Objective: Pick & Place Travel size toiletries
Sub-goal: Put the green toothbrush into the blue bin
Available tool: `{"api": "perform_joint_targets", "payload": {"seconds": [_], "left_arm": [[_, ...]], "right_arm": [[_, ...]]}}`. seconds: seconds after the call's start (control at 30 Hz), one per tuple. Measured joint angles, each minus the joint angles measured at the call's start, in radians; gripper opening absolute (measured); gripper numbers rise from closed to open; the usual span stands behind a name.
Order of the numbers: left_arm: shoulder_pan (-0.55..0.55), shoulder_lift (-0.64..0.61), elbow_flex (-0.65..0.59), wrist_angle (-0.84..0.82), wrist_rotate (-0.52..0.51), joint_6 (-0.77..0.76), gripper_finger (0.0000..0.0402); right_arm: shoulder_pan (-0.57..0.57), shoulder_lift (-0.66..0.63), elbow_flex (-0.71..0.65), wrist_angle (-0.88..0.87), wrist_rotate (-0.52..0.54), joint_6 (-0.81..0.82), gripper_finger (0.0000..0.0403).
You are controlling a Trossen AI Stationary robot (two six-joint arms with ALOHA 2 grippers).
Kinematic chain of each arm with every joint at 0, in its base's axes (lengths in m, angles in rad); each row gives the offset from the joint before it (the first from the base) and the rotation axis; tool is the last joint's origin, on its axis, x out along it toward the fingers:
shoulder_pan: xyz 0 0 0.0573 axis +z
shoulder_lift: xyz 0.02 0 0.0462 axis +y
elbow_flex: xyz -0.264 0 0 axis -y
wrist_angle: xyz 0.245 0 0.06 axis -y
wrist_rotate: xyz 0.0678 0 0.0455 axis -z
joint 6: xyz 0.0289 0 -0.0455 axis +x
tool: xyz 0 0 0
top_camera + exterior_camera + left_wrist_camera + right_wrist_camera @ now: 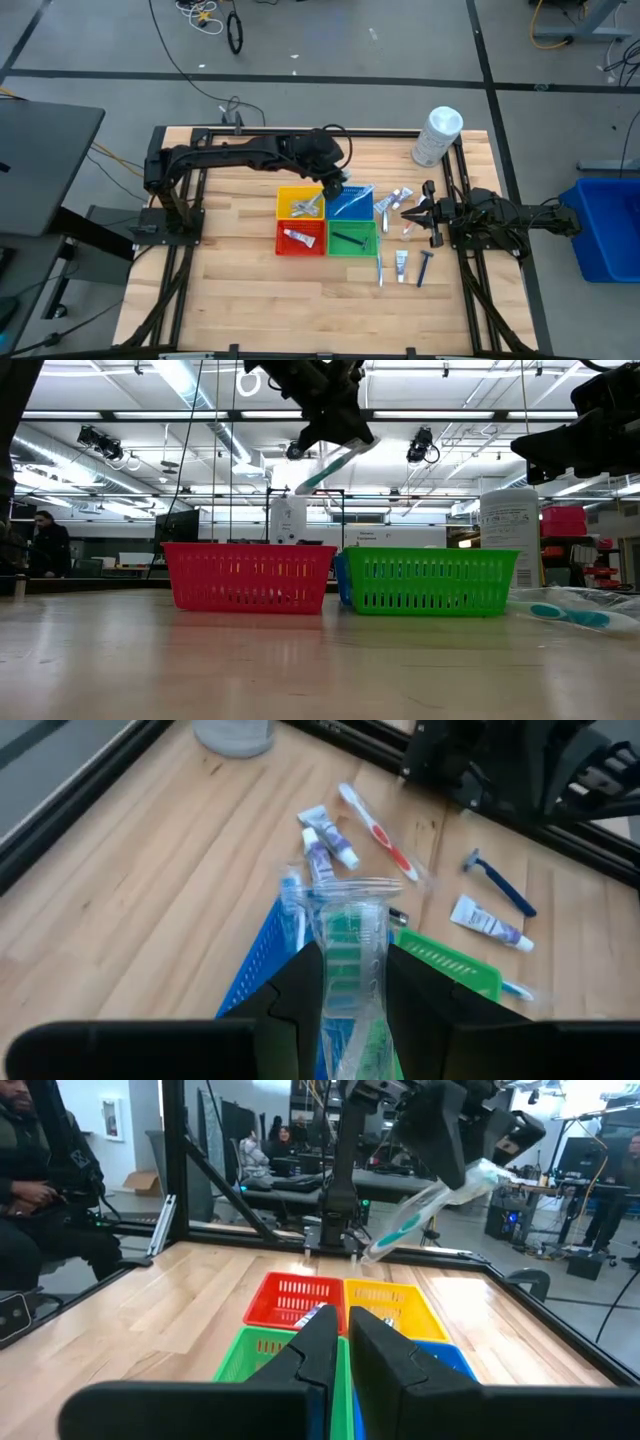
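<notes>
You had the left pincer (334, 187) up above the blue basket (352, 203), pinched down on a wrapped toothbrush (350, 960), which hung tilted in the air, bristle end lower, not touching anything. I'd say the step was dropping it into that blue basket. To do it well you wanted the low end over the middle of the basket, not its rim, since a long slim thing like that will tip out over a wall. Bringing it lower before letting go would've helped too; the crinkly clear wrap looked slick and light.

The right pincer (412, 212) sat off to the side of the blue basket, fingers nearly together, holding nothing that I could see.

The baskets were hard plastic mesh with slotted walls: yellow (301, 201) and blue in one row, red (300, 238) and green (352, 237) next to them. A dark razor (350, 240) lay in the green one, a white tube (298, 237) in the red.

More tubes (328, 832), a red-bristled toothbrush (378, 832) and a blue razor (500, 885) still lay loose on the wooden bench (240, 290), beyond the blue basket toward the right arm.
</notes>
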State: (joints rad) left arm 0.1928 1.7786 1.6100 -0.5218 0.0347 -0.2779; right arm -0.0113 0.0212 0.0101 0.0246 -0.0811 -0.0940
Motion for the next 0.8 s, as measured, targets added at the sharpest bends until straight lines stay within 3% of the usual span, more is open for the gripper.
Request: {"api": "perform_joint_targets", "payload": {"seconds": [0.4, 0.8], "left_arm": [[0.014, 0.0, -0.001, 0.234, -0.017, 0.058, 0.01], [0.021, 0.017, -0.002, 0.296, -0.013, 0.053, 0.01]], "right_arm": [[0.0, 0.0, 0.0, 0.0, 0.0, 0.0, 0.0041], [0.0, 0.0, 0.0, 0.0, 0.0, 0.0, 0.0041]]}}
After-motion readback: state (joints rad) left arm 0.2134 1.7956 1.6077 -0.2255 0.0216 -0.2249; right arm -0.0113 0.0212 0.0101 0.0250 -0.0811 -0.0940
